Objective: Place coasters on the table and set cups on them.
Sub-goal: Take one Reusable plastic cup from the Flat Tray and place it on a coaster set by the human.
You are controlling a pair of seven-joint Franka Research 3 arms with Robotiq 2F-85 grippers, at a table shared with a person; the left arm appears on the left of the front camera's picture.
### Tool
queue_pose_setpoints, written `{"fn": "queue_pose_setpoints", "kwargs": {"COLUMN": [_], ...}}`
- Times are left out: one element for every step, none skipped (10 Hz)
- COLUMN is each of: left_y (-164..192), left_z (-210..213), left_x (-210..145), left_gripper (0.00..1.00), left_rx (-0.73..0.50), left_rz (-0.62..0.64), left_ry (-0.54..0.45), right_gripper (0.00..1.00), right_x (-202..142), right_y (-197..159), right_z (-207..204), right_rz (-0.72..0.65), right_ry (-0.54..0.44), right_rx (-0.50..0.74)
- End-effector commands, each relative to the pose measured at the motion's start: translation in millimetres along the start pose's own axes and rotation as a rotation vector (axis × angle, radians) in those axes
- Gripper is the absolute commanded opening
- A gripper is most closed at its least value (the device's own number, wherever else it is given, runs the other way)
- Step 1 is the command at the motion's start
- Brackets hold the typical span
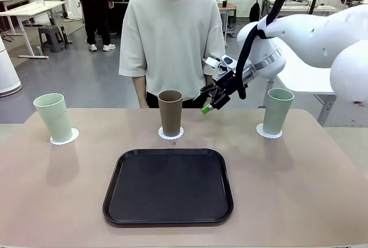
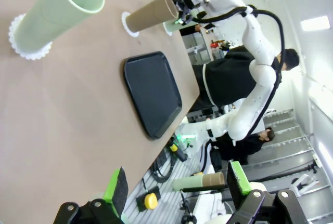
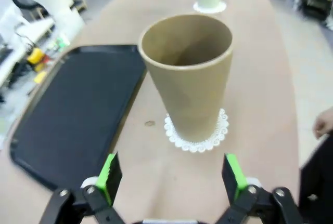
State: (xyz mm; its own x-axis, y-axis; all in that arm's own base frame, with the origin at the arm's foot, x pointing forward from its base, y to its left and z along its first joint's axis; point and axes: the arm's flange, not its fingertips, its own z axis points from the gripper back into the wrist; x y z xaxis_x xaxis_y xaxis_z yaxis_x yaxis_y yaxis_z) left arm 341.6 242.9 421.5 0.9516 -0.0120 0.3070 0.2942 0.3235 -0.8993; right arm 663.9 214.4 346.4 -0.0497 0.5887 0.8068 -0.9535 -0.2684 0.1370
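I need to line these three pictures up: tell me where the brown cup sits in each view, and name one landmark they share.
Front view: brown cup at centre, on a coaster beyond the tray.
Left wrist view: brown cup top middle, seen sideways.
Right wrist view: brown cup at centre, close up.
Shared landmark: the black tray.

Table: tray, three coasters.

We see a matt brown plastic cup on a lacy white paper coaster. Beside it, the black tray looks smooth with a faint sheen, and the beige-pink counter under it smooth and matt.
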Motion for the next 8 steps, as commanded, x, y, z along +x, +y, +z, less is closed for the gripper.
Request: {"fn": "queue_pose_setpoints", "kwargs": {"left_y": [-1.7, -1.7, -1.7, -1.7, -1.7, -1.7, -1.7, -1.7], "left_z": [1.1, 1.1, 1.1, 1.1, 1.1, 1.1, 1.1, 1.1], "left_x": [-1.0, -1.0, -1.0, -1.0, -1.0, -1.0, -1.0, -1.0], "left_gripper": [1.00, 1.00, 1.00, 1.00, 1.00, 1.00, 1.00, 1.00], "left_rx": [-0.005, -0.005, -0.005, -0.005, -0.005, -0.005, -0.005, -0.005], "left_rz": [-0.001, -0.001, -0.001, -0.001, -0.001, -0.001, -0.001, -0.001], "left_ry": [-0.006, -0.006, -0.006, -0.006, -0.006, -0.006, -0.006, -0.006], "right_gripper": [1.00, 1.00, 1.00, 1.00, 1.00, 1.00, 1.00, 1.00], "right_x": [42.1, 57.5, 79.8, 98.2, 120.5, 139.0, 168.4, 190.7], "right_y": [57.3, 73.9, 101.1, 124.0, 154.1, 168.2, 186.1, 198.7], "right_z": [10.1, 15.1, 18.8, 17.2, 8.6, 1.2, -10.0, -16.6], "right_rz": [-0.025, -0.032, -0.065, -0.114, -0.273, -0.312, -0.373, -0.453], "right_ry": [0.168, 0.219, 0.294, 0.351, 0.416, 0.420, 0.411, 0.413], "right_rx": [-0.029, -0.041, -0.052, -0.063, -0.092, -0.121, -0.139, -0.195]}}
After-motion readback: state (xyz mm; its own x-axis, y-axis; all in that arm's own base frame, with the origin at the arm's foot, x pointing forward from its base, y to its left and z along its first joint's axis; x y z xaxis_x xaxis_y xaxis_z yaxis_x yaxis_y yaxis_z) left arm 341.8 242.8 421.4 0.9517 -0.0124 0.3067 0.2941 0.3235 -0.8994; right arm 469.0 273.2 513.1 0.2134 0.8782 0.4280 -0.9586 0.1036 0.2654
